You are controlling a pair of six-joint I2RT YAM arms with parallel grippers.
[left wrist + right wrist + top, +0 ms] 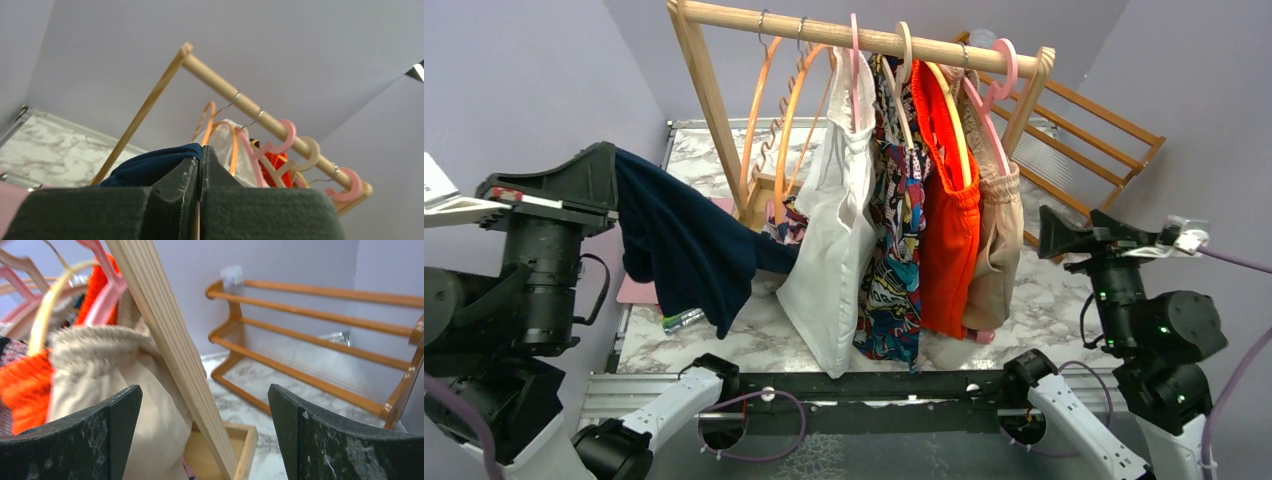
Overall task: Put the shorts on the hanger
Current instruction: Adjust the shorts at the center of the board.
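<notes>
Left gripper (611, 166): fingers (187, 172) pressed fully together, clamping one edge of the navy shorts (679, 240).

Shorts: they hang free from the fingers. Their long axis slopes down and away from the fingertips toward the rack, and the lowest corner points at the table. The far tip passes behind a white garment (829, 235), so that end is cut off. The pinched edge is buried in the grip. In the left wrist view only a fold of the shorts (150, 165) shows beside the fingers.

Hanger (761, 105): hooked on the rail (864, 38) ahead of the left fingertips and apart from the shorts. It is seen edge-on, long axis near vertical, beside a second hanger (792, 120) of the same kind. Their lower ends and crossbars are hard to make out.

Right gripper (1049, 232): fingers (107, 432) spread wide, holding nothing. A rack post (165, 345) and a beige garment (100, 375) stand beyond the gap.
</notes>
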